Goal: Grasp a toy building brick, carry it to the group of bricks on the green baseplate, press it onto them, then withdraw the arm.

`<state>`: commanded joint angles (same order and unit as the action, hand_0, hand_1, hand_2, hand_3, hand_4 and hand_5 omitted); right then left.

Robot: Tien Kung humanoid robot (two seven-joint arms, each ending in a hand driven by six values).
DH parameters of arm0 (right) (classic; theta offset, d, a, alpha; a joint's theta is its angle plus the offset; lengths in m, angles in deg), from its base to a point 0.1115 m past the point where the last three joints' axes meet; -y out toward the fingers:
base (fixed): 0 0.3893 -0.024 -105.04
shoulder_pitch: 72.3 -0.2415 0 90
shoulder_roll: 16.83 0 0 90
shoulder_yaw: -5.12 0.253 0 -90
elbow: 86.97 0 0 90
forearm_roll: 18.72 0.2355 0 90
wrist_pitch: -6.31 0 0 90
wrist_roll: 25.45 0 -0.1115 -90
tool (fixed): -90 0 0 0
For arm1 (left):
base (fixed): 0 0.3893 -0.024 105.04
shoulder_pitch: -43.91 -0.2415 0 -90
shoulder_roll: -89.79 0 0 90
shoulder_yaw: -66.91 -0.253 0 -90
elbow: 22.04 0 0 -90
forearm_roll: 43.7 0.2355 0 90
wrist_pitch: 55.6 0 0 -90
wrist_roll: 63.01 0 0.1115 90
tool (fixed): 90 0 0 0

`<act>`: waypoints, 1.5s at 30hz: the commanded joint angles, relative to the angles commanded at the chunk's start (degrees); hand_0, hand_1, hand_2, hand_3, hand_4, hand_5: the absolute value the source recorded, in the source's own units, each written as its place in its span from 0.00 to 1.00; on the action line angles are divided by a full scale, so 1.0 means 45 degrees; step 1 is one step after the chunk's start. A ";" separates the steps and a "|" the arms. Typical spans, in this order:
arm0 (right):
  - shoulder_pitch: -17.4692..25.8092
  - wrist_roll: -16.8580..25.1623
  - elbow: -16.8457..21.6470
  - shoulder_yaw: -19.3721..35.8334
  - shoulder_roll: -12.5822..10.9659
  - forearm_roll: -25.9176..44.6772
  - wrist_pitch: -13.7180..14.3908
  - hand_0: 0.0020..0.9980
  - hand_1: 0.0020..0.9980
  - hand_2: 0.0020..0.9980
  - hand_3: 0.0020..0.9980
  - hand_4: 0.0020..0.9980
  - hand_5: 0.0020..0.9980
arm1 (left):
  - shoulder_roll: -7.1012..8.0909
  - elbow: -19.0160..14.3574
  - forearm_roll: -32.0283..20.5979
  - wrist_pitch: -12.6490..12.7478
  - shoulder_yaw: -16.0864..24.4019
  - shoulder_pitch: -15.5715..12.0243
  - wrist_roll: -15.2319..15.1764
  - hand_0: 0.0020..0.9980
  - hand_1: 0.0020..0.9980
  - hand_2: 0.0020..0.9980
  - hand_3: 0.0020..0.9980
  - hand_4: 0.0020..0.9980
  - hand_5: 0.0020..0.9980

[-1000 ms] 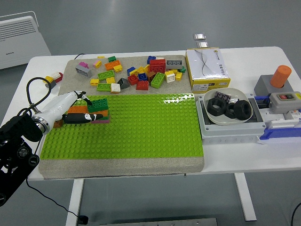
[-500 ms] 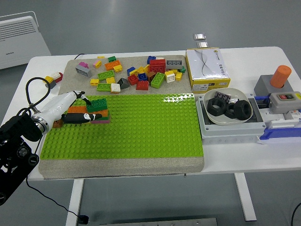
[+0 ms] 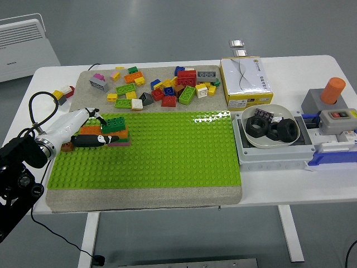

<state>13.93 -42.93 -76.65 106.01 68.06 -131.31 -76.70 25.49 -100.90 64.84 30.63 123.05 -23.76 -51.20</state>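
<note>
The left robot hand (image 3: 95, 129) reaches in from the tabletop's (image 3: 290, 184) left edge onto the left end of the green baseplate (image 3: 150, 153). Its white-cased back and dark fingers (image 3: 92, 140) lie against the small group of bricks (image 3: 114, 134) there, with a dark green brick (image 3: 116, 124) on top of orange and darker layers. The fingers are stretched low alongside the stack, but whether they grip the green brick or only rest against it cannot be told; the hand covers the stack's left side. The arm (image 3: 19, 167) is cut off at the picture's lower left corner, a black cable looping over it. The right arm is out of sight.

Loose bricks (image 3: 162, 89) of many colours lie scattered on the grey mat along the far edge. Near the right edge stand a yellow-and-white box (image 3: 245, 81), a bowl (image 3: 270, 131) holding black rings, and a grey unit with an orange cylinder (image 3: 333, 90).
</note>
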 joint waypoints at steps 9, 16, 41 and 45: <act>-0.0024 0.0000 0.0000 -0.0061 -0.0005 0.0044 0.0007 0.70 0.66 0.64 0.74 0.93 1.00 | -0.0047 0.0064 -0.0011 0.0071 -0.0082 0.0019 -0.0091 0.94 0.94 0.94 0.64 1.00 0.71; -0.0044 -0.0003 0.0000 -0.0100 -0.0003 0.0078 0.0016 0.70 0.66 0.64 0.74 0.93 1.00 | -0.0092 0.0058 0.0060 0.0105 -0.0071 0.0028 -0.0110 0.94 0.94 0.94 0.64 1.00 0.71; -0.0077 -0.0017 0.0000 -0.0192 -0.0004 0.0129 0.0031 0.70 0.66 0.64 0.75 0.93 1.00 | -0.0150 0.0066 0.0150 0.0152 -0.0056 0.0076 -0.0152 0.94 0.94 0.94 0.64 1.00 0.71; -0.0078 -0.0021 0.0000 -0.0195 -0.0004 0.0129 0.0032 0.70 0.66 0.65 0.75 0.93 1.00 | -0.0162 0.0094 0.0157 0.0151 -0.0062 0.0099 -0.0153 0.94 0.94 0.94 0.64 1.00 0.71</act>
<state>13.58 -43.02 -76.65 105.13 68.04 -130.73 -76.56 24.77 -100.48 65.54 31.32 122.77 -23.32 -51.89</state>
